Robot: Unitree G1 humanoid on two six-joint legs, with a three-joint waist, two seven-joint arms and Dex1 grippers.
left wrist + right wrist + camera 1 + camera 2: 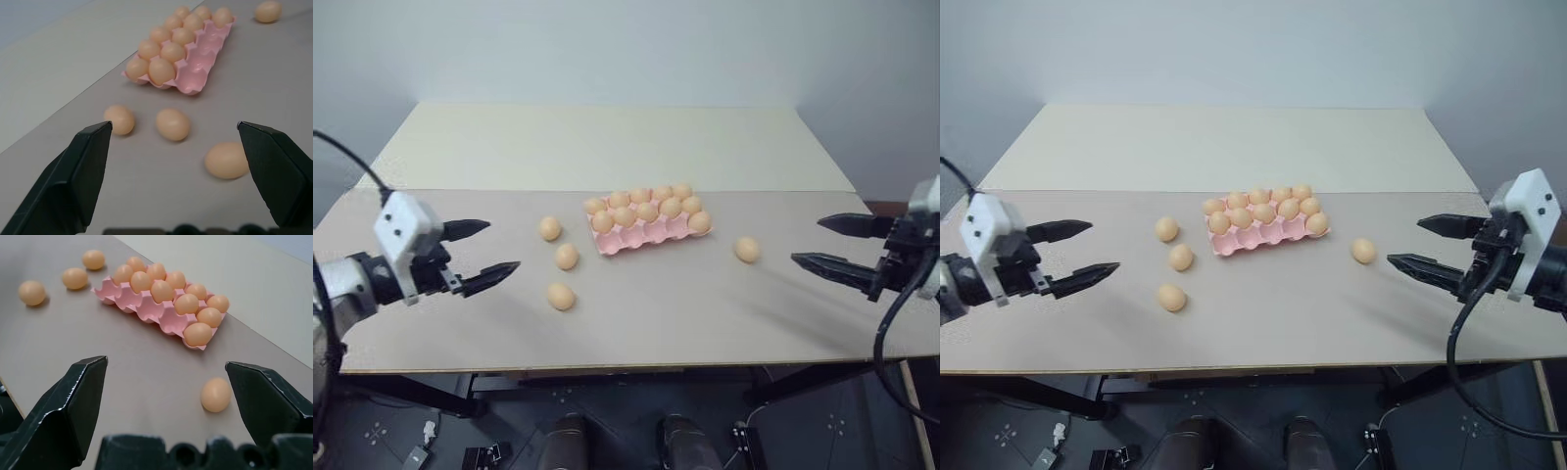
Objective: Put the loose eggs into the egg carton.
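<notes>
The pale pink egg carton [641,239] lies mid-table with several eggs in its two far rows and one at the right end of its near row; the other near cups are bare. Three loose eggs lie left of it: one [550,228] nearest the carton, one [567,257] closer to me, and one [561,296] nearest the front edge. A single loose egg [747,250] lies to the carton's right. My left gripper [504,245] hovers open left of the three eggs, pointing at them. My right gripper [806,241] hovers open right of the single egg [215,394].
The beige table [705,313] is made of two joined boards, with the seam running just behind the carton. Its front edge lies close below the eggs. A pale wall stands behind the table.
</notes>
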